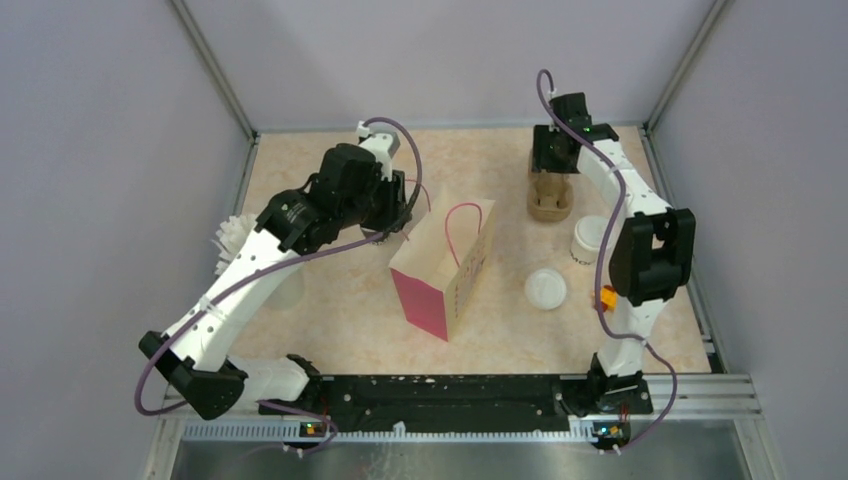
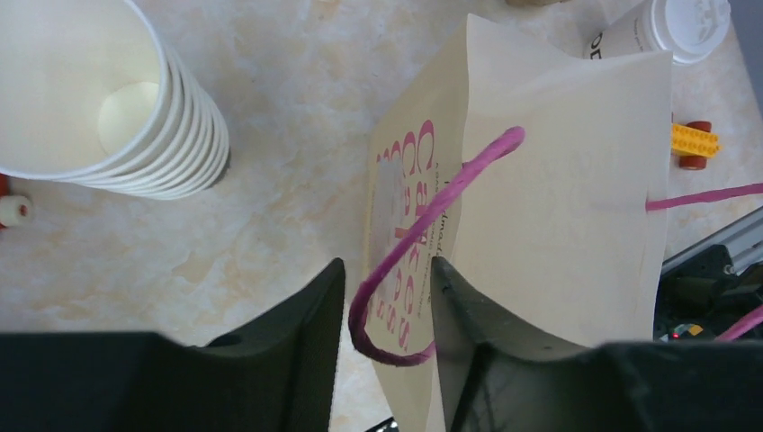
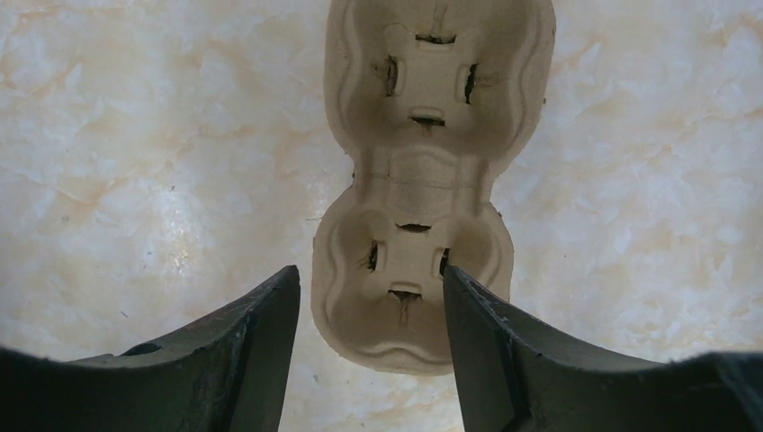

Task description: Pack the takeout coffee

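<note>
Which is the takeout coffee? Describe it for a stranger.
Start at the pink-and-cream paper bag mid-table and look right. The takeout coffee stands beside the right arm, nearer than the brown cup carrier. Unlike the flat white disc nearby, it has black lettering.

Lab cell: plain grey walls

Table: beige, marbled, cream veining. Paper bag: cream faces, magenta side panel, magenta lettering; rope handle magenta. Cup carrier: brown cardboard. Takeout coffee: white cup, white lid, black lettering. Cup stack: white.
</note>
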